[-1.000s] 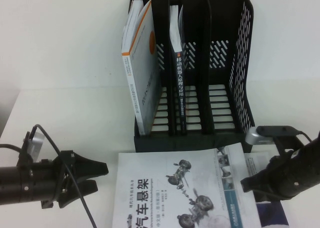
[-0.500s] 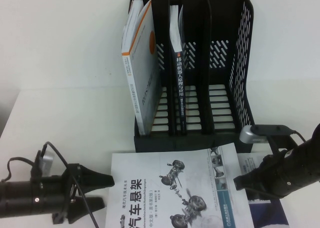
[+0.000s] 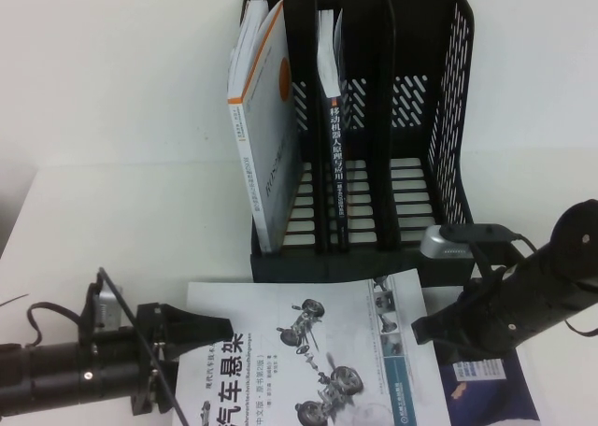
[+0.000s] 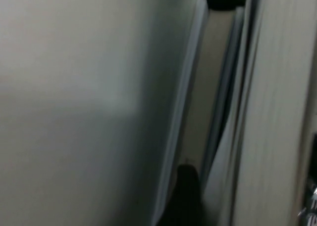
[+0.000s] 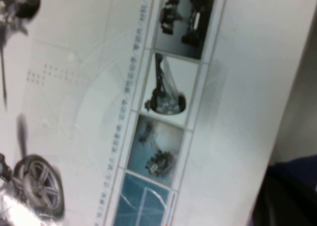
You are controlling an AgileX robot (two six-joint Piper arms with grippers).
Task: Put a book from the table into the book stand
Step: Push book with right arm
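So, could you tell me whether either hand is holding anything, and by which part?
It cannot be told: the left hand meets the book's left edge, the right hand its right edge.

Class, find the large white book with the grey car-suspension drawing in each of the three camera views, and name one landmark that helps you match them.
High view: the large white car-suspension book lies on the white table, in front of the black plastic book stand, between the left pincer and the right pincer.
Left wrist view: only blurred page edges show; which book cannot be told.
Right wrist view: its cover fills the picture.
Shared landmark: the cover's strip of small photos.
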